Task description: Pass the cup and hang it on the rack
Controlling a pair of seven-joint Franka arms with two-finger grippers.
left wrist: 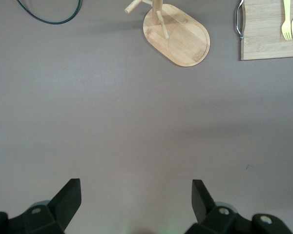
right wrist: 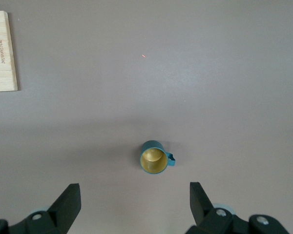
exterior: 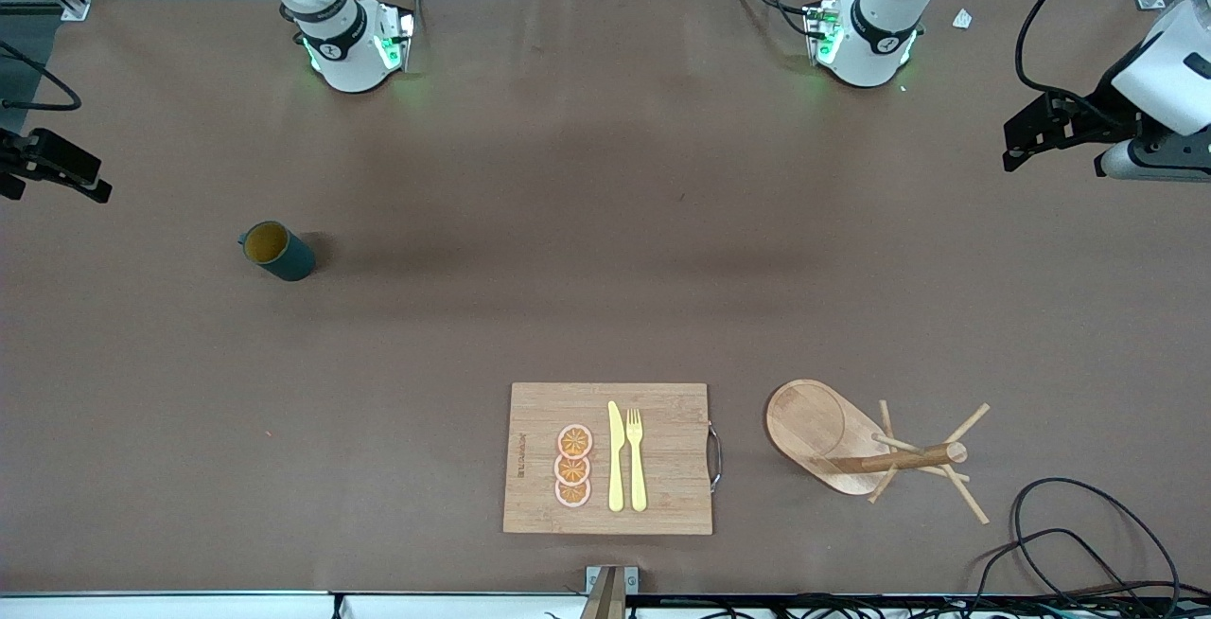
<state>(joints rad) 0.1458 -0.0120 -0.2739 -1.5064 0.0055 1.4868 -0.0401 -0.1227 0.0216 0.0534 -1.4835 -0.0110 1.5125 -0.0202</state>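
Observation:
The cup (exterior: 276, 251), dark teal with a yellow inside, stands upright on the brown table toward the right arm's end. From the right wrist view I look down into the cup (right wrist: 154, 158), its small handle at one side. My right gripper (right wrist: 135, 192) hangs open and empty above the table beside it, at the table's end (exterior: 57, 168). The wooden rack (exterior: 814, 425) stands near the front camera toward the left arm's end; its oval base (left wrist: 185, 44) and pegs show in the left wrist view. My left gripper (left wrist: 136, 190) is open and empty over bare table (exterior: 1017, 146).
A bamboo cutting board (exterior: 662, 496) with orange slices (exterior: 573, 466), a yellow knife (exterior: 616, 458) and a fork (exterior: 636, 458) lies beside the rack, near the front camera. Black cables (exterior: 1060, 524) loop at the table corner by the rack.

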